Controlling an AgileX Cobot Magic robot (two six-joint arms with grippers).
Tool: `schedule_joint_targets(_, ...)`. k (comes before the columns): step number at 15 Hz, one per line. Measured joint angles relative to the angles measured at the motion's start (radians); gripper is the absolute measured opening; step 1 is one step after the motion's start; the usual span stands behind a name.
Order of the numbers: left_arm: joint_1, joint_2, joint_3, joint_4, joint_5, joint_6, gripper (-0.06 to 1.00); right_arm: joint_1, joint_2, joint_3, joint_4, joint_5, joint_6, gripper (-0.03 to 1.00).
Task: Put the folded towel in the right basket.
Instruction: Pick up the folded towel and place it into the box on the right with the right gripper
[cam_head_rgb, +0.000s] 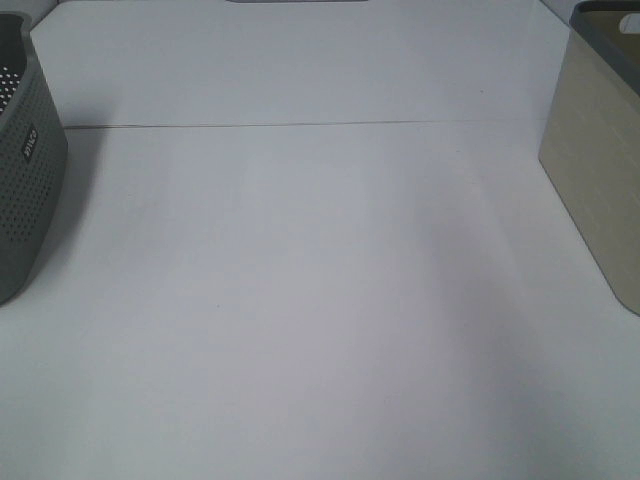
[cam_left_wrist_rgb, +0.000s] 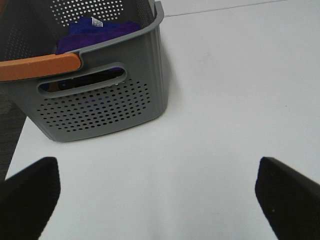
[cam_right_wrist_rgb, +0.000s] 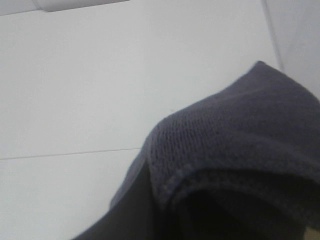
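**Towel up at the right wrist, not yet in the basket**

The towel (cam_right_wrist_rgb: 235, 150) is not in the right basket (cam_head_rgb: 600, 170) as far as you can see. It fills the near corner of the right wrist view, a dark knit fold bunched close against the lens, with bare table (cam_head_rgb: 320, 300) beyond it. You cannot see the right gripper's fingers behind the cloth, so you cannot tell whether they are clamped on it. With the towel so close to the camera, it is probably being carried. Neither arm nor the towel appears in the high view, so you cannot place the towel relative to the basket from there.

By that reading the pickup is done. What is left is carrying the towel over the rim, lowering it and letting go.

The left gripper (cam_left_wrist_rgb: 156, 170) is spread wide with nothing between its fingers, and it hangs over bare table just short of the left basket (cam_head_rgb: 25, 170). That grey perforated basket holds a purple cloth (cam_left_wrist_rgb: 100, 32) under an orange handle (cam_left_wrist_rgb: 40, 67). It is not the target, so leave it alone.

The table between the baskets shows nothing in your path. The tall near wall of the right basket is the one thing to clear, since a drooping fold could catch on its rim.
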Motion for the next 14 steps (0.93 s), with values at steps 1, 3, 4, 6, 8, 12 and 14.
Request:
schedule_joint_targets(1, 0.000, 0.000, 0.000, 0.018, 0.000, 0.000, 0.99, -0.062, -0.002, 0.006, -0.018, 0.004, 0.001, 0.06)
schedule_joint_targets(3, 0.000, 0.000, 0.000, 0.055, 0.000, 0.000, 0.99, -0.103, -0.002, 0.083, -0.060, 0.005, -0.003, 0.06)
schedule_joint_targets(4, 0.000, 0.000, 0.000, 0.068, 0.000, 0.000, 0.99, -0.112, -0.002, 0.150, -0.110, 0.005, -0.005, 0.06)
schedule_joint_targets(6, 0.000, 0.000, 0.000, 0.076, -0.001, 0.000, 0.99, -0.122, 0.003, 0.284, -0.176, 0.009, 0.007, 0.06)
schedule_joint_targets(8, 0.000, 0.000, 0.000, 0.077, -0.002, 0.000, 0.99, -0.123, 0.006, 0.376, -0.166, 0.014, 0.013, 0.20)
schedule_joint_targets(12, 0.000, 0.000, 0.000, 0.078, -0.002, 0.000, 0.99, -0.122, 0.040, 0.436, -0.134, 0.015, 0.013, 0.91)
schedule_joint_targets(14, 0.000, 0.000, 0.000, 0.078, -0.003, 0.000, 0.99, -0.122, 0.040, 0.438, -0.133, 0.014, 0.013, 0.96)
